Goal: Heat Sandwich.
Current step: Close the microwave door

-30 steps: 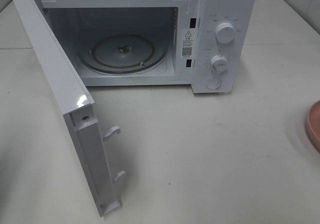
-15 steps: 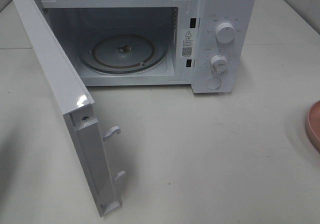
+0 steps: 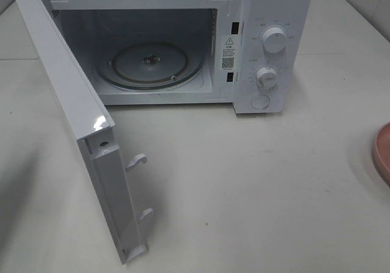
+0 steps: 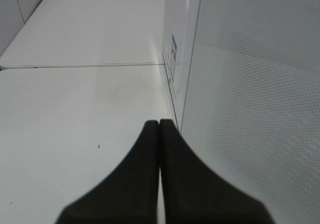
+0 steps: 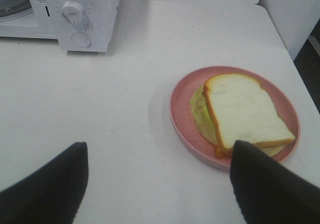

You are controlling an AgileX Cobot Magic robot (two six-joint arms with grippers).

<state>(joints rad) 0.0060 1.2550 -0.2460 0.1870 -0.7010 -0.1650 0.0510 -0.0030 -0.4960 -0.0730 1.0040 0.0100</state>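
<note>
The sandwich (image 5: 242, 111) lies flat on a pink round plate (image 5: 181, 115), pale bread slice uppermost with an orange-brown crust edge and green-yellow layers showing beneath along one side. The plate rests on the white table (image 5: 125, 109), well apart from the microwave (image 3: 268, 47) and off to its control-panel side; in the exterior high view only the plate's rim (image 3: 382, 152) shows at the right edge, and the sandwich itself is out of frame there.

The right gripper (image 5: 157, 176) hangs above the table just short of the plate, fingers spread wide and holding nothing. One fingertip (image 5: 265, 176) overlaps the plate's near rim in the wrist view; contact cannot be judged.

The left gripper (image 4: 160, 134) has its two dark fingers pressed together with no gap, nothing between them. It sits close beside the outer face of the microwave door (image 4: 260, 134), above the bare table.

The microwave door (image 3: 79, 133) stands swung fully open to the left. The glass turntable (image 3: 149, 63) inside is bare. Two white knobs (image 3: 275, 40) and a round button sit on the control panel.
</note>
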